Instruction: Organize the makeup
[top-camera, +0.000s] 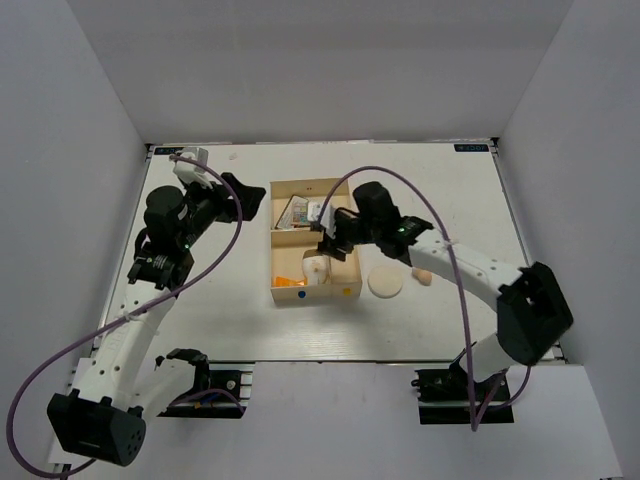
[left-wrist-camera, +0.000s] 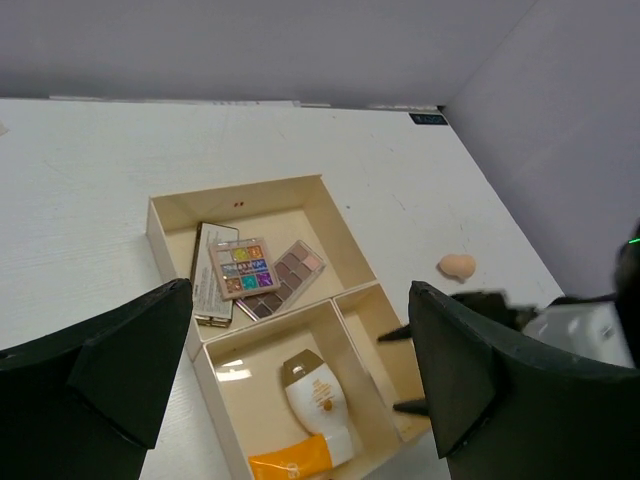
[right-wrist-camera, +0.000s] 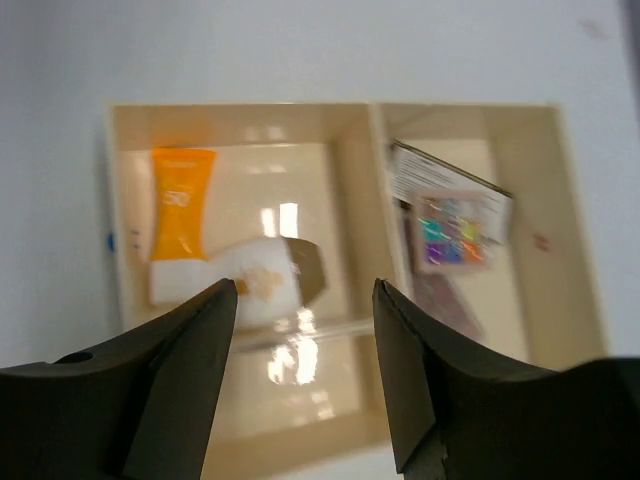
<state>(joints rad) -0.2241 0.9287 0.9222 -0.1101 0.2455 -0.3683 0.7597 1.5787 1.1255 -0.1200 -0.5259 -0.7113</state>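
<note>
The cream tray (top-camera: 312, 295) sits mid-table. Its far compartment holds the multicoloured palette (left-wrist-camera: 245, 267), the brownish palette (left-wrist-camera: 290, 275) and a labelled flat box (left-wrist-camera: 208, 288). The near left compartment holds the orange tube (right-wrist-camera: 180, 212) and a white bottle with a brown cap (left-wrist-camera: 318, 395). The round cream puff (top-camera: 386, 283) and one peach sponge (top-camera: 422, 275) lie on the table right of the tray. My right gripper (right-wrist-camera: 304, 285) is open and empty over the tray. My left gripper (left-wrist-camera: 300, 290) is open and empty, held left of the tray. No white oval pad shows.
The table (top-camera: 230, 320) is white and walled by grey panels on three sides. The right arm (top-camera: 470, 265) reaches over the table's right half. The peach sponge (left-wrist-camera: 457, 265) lies apart from the tray (left-wrist-camera: 240, 195).
</note>
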